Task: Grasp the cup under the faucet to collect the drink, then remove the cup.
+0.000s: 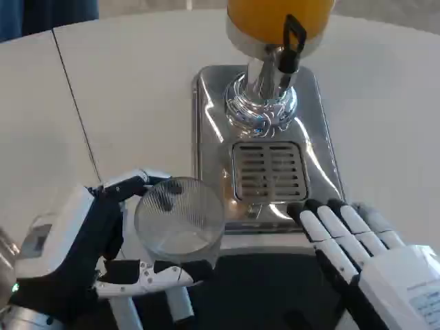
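The left hand (75, 254) holds the clear cup (180, 218) with its fingers wrapped around it. The cup sits just left of the shiny drink machine (206, 124), not under the faucet (289, 51) yet, and it looks empty. The right hand (371, 254) rests near the grate (269, 170) with flat fingers, holding nothing. Moving the cup under, filling it and taking it away are all left to do.

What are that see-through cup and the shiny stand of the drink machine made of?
The cup, held in the left hand, looks like clear plastic, possibly glass: the table shows through it, and fine ridges ring its wall. The dispenser base looks like polished metal, likely stainless steel: mirror-bright, with reflections. Its drip grate looks like slotted metal with the same finish.
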### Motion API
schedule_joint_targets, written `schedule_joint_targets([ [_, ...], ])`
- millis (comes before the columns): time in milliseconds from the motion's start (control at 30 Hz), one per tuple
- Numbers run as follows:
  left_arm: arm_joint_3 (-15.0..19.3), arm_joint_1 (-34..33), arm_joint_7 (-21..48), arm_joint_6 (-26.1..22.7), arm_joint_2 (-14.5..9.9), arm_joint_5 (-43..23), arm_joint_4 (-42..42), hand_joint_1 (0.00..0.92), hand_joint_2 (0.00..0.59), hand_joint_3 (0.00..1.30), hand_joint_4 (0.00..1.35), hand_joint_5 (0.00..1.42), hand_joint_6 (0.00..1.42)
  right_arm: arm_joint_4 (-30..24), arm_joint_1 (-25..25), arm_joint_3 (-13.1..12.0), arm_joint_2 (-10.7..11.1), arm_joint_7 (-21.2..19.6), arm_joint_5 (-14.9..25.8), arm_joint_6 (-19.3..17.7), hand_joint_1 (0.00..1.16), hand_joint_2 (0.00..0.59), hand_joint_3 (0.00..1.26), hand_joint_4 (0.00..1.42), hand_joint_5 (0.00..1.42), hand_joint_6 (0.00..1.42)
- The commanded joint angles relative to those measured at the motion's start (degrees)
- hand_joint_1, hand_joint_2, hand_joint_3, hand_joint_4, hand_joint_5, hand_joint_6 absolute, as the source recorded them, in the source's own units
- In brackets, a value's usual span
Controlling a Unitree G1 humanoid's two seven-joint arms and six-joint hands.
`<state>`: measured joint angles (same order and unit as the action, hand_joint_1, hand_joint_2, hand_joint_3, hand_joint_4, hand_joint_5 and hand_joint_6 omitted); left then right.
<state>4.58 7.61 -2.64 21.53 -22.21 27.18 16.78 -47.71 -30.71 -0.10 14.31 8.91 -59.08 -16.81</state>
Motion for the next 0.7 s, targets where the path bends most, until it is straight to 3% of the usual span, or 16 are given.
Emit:
schedule_joint_targets([
  [33,0.2,0.3,0.2,1.0,0.2,-0.8,1.7,0.695,0.000,1.05,1.21,1.35,1.42,-0.6,0.1,0.0,0.2,0.6,0.4,0.3,0.25,0.478,0.00,0.00,0.00,0.00],
  [400,-0.5,-0.1,0.4,0.5,0.3,0.1,2.5,0.695,0.000,1.05,1.21,1.35,1.42,-0.7,-0.4,-1.1,0.0,0.0,0.9,0.5,0.26,0.479,0.00,0.00,0.00,0.00],
  [700,-4.1,-6.0,-0.3,-1.0,2.2,3.4,-1.1,0.695,0.000,1.05,1.21,1.35,1.42,-1.2,-2.6,-3.5,-0.5,-0.2,1.5,0.8,0.26,0.479,0.00,0.00,0.00,0.00],
])
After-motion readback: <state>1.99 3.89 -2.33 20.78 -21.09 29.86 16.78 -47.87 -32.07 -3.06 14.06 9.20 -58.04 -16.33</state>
